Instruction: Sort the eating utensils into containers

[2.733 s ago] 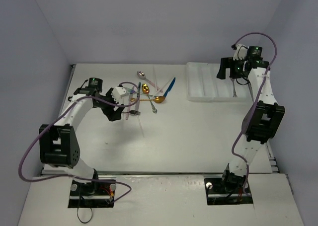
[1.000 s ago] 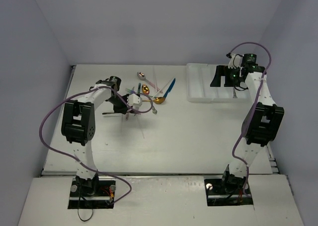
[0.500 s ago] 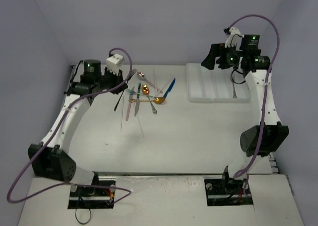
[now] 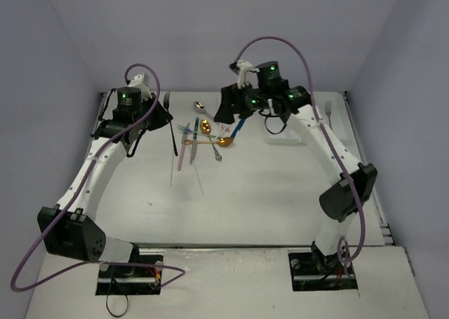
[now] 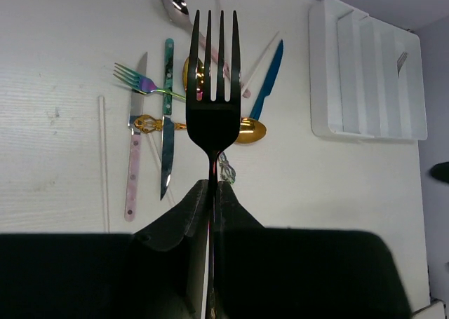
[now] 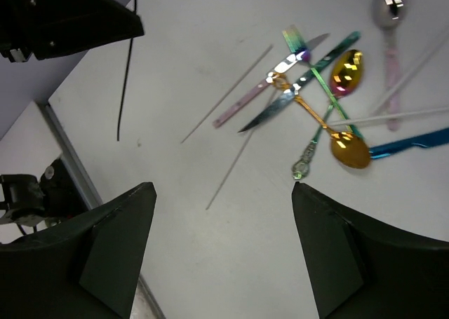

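Observation:
My left gripper is shut on the handle of a black fork, held in the air left of the utensil pile; the fork hangs tines outward. The pile holds a silver spoon, a blue knife, a gold spoon, a rainbow fork and a pink-handled knife. My right gripper hovers open and empty above the pile's far side, beside a gold spoon. The white compartment tray lies far right, partly hidden by my right arm in the top view.
A silver fork lies in a tray compartment. Thin pale sticks lie loose on the table left of the pile, one by the pink-handled knife. The table's left edge shows in the right wrist view.
My left arm has risen and moved toward the table's far edge with the black fork. My right arm has swung from over the tray to above the utensil pile, its jaws narrowing a little.

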